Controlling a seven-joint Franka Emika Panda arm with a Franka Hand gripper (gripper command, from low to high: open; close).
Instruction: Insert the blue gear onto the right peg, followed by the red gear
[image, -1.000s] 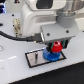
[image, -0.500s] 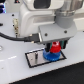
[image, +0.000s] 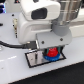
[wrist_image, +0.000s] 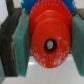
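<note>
The gripper (image: 52, 50) has come lower over the plate (image: 34, 60) near the tabletop's front edge, fingers (wrist_image: 20, 42) clamped on the red gear (wrist_image: 48, 40), pressing toward the blue gear (image: 51, 57) (already seated); release looks close.

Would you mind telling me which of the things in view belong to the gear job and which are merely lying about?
Belonging to the job:
red gear, between the gripper fingers
blue gear, under the red one
light base plate with a black border

Merely about:
black cable attached to the gripper
</note>
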